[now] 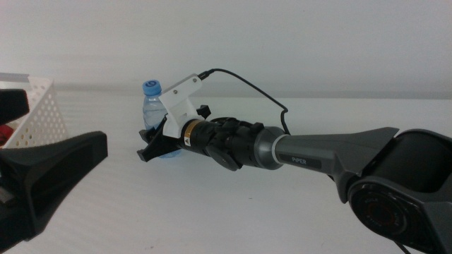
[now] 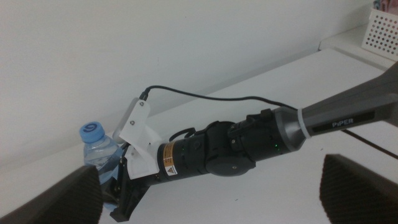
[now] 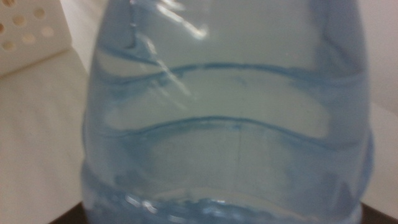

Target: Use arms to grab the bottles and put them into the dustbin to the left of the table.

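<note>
A small clear water bottle [image 1: 151, 104] with a blue cap stands upright on the white table [image 1: 233, 212], left of the middle. My right arm reaches across from the right, and the right gripper [image 1: 150, 143] is shut on the bottle's lower part, one jaw on each side. The right wrist view is filled by the bottle's ribbed body [image 3: 230, 124]. The bottle [image 2: 99, 149] also shows in the left wrist view, held by the right gripper [image 2: 121, 193]. My left gripper [image 1: 53, 166] waits open and empty at the lower left. The white holed dustbin [image 1: 39, 106] stands at the far left.
Something red [image 1: 6, 134] shows inside the dustbin, half hidden by the left gripper. A thin black cable [image 1: 254, 88] loops above the right wrist. The pale wall runs along the table's far edge. A corner of the dustbin [image 3: 28, 31] lies beyond the bottle.
</note>
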{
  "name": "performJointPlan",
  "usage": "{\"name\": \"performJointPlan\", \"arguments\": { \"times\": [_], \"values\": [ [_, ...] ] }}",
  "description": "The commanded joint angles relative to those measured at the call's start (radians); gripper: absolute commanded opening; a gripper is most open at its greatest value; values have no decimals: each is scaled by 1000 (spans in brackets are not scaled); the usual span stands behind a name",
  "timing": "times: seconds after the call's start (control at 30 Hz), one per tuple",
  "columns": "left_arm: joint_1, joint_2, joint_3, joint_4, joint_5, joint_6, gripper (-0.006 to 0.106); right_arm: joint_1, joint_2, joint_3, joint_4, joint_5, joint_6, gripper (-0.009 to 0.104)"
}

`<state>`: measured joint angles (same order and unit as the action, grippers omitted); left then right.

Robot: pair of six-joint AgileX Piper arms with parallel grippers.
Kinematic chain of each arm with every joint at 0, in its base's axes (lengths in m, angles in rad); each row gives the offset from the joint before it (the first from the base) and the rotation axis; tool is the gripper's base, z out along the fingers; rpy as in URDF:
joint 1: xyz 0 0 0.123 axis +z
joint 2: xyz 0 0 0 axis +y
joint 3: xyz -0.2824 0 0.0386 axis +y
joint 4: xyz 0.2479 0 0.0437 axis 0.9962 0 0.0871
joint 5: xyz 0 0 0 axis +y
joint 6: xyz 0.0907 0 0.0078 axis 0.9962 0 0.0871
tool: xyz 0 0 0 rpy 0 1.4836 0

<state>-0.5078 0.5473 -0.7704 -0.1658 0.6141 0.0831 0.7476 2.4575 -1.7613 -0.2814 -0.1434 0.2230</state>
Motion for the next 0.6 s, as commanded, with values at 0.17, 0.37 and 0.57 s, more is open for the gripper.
{"name": "performJointPlan", "arguments": {
  "times": [0.17, 0.37, 0.57],
  "values": [
    [-5, -5, 4, -7, -20, -1, 94, 3, 20, -15, -4, -104, 20, -2],
    [-5, -5, 4, -7, -20, -1, 94, 10, 20, -15, -4, -78, 17, 0],
    [-5, -5, 4, -7, -20, -1, 94, 16, 18, -15, -8, -133, 25, 40]
  ]
}}
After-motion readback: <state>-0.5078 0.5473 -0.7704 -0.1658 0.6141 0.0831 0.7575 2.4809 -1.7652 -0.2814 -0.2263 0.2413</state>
